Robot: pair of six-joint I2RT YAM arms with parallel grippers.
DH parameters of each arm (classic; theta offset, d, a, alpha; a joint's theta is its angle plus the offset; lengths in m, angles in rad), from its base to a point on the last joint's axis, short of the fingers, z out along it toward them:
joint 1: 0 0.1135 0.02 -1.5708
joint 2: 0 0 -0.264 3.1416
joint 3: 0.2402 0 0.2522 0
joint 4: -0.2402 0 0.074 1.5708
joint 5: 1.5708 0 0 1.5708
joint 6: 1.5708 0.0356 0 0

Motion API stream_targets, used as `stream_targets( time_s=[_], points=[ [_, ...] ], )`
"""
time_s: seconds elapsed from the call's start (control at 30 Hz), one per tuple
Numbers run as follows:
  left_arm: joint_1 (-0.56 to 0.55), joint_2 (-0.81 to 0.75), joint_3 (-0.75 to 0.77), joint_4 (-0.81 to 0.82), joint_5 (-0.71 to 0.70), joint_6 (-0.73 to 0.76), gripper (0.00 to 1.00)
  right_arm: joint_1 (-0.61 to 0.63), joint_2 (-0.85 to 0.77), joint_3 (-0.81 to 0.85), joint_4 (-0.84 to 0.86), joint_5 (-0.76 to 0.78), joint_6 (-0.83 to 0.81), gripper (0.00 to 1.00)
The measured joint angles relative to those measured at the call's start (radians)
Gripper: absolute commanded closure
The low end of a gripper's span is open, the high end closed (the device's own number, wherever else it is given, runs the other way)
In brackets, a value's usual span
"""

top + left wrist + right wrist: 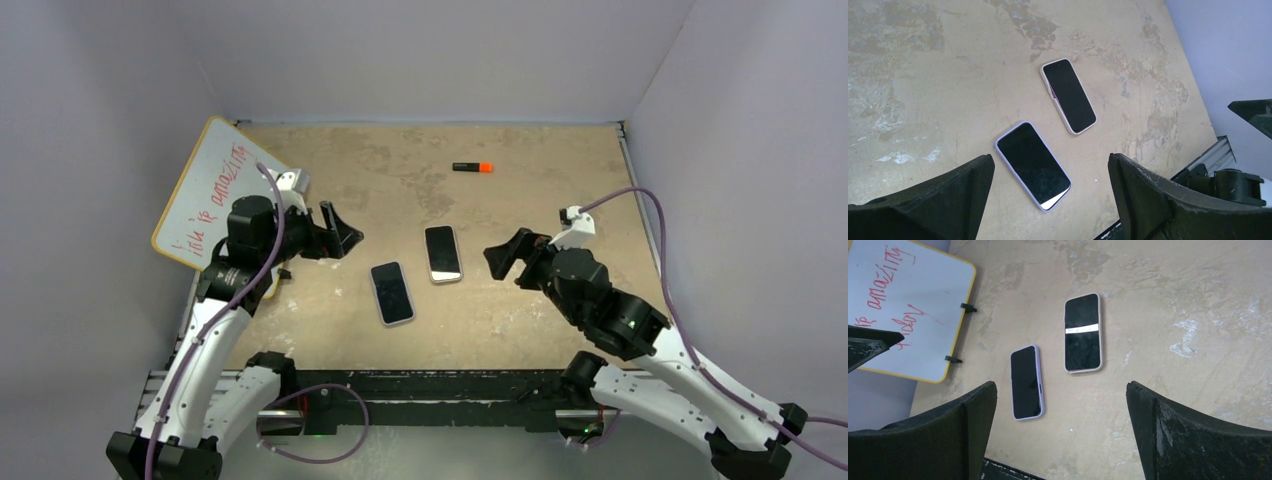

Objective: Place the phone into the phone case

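Two flat black-faced slabs lie face up, side by side, on the tan table. One has a lavender rim (392, 292) (1032, 165) (1026, 382). The other has a beige rim (443, 254) (1068, 96) (1083, 333). Both look like phones with dark screens; I cannot tell which is a bare case. My left gripper (340, 232) (1048, 160) is open and empty, held above the table left of the lavender one. My right gripper (503, 258) (1060, 385) is open and empty, held right of the beige one.
A yellow-framed whiteboard (205, 190) (903, 305) with red writing leans at the left wall behind the left arm. A black marker with an orange cap (472, 167) lies at the back. Grey walls enclose the table; a black rail (450, 385) runs along the near edge.
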Motion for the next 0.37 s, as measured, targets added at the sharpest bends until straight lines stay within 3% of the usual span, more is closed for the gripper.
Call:
stream_targets(
  time_s=[0.37],
  points=[
    [0.0, -0.049, 0.007, 0.024, -0.001, -0.008, 0.13, 0.0, -0.072, 0.005, -0.026, 0.045, -0.021, 0.01]
  ],
)
